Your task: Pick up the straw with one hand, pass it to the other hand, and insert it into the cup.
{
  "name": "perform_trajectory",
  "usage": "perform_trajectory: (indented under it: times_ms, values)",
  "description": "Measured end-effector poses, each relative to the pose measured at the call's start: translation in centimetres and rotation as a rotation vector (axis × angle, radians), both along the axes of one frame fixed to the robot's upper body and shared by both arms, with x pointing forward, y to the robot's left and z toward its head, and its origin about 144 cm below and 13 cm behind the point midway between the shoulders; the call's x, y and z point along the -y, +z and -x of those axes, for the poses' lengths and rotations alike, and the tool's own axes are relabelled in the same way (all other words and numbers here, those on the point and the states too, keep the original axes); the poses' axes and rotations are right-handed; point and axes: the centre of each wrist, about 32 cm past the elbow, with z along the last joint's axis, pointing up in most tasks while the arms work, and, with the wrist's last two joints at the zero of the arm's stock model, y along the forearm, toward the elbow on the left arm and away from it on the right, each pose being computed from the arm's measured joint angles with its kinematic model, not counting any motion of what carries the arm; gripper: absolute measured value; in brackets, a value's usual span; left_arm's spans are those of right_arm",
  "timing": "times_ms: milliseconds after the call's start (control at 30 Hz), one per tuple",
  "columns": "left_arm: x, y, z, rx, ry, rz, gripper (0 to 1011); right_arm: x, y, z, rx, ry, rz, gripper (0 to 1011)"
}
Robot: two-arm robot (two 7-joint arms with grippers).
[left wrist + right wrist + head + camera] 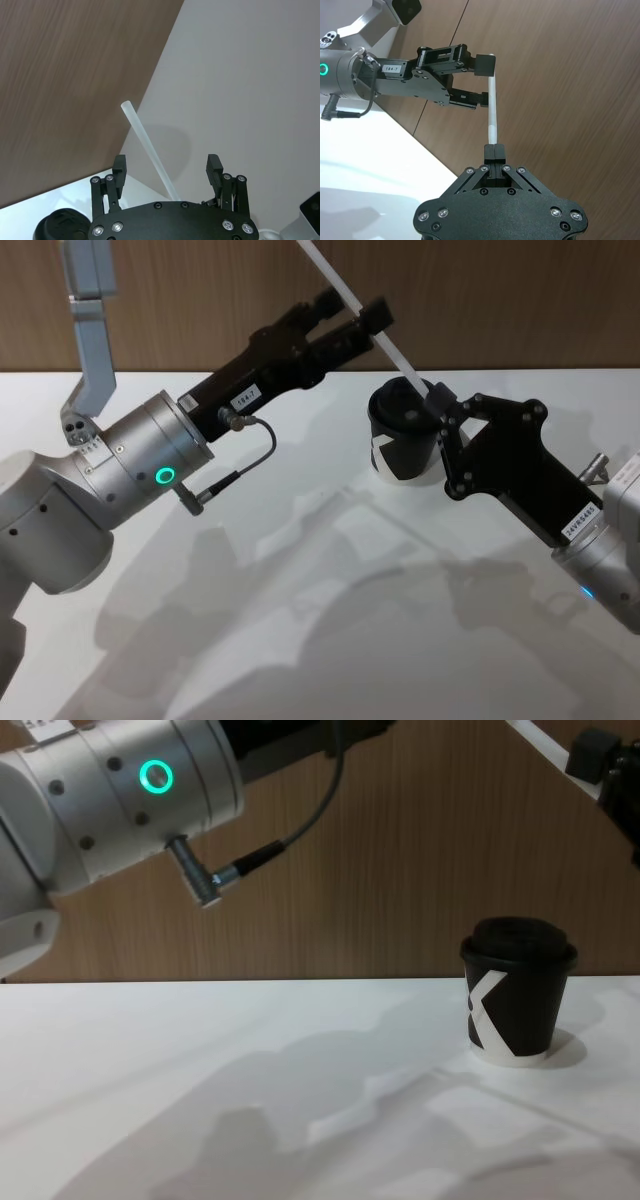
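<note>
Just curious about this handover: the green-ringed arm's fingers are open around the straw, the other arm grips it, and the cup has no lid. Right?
Not quite: the chest view shows the cup with its domed lid on. The rest holds: left fingers open around the straw, right fingers shut on it.

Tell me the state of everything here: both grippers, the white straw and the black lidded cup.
Black paper cup with domed black lid: upright on the white table, lid on.
Thin white drinking straw: held tilted in the air, not in the cup.
Blocky black right gripper: shut on the straw's lower end.
Long black two-finger left gripper: open, a finger on each side of the straw.
</note>
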Motion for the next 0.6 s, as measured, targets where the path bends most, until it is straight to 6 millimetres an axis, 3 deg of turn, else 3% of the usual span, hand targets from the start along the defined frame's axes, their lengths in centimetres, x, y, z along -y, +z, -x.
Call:
perform_trajectory:
  times_ms: [600]
  values:
    - [1.6, -0.2, -0.5, -0.042, -0.026, 0.049, 1003, 0.0, 0.0, 0.0, 0.000, 0.000, 0.000, 0]
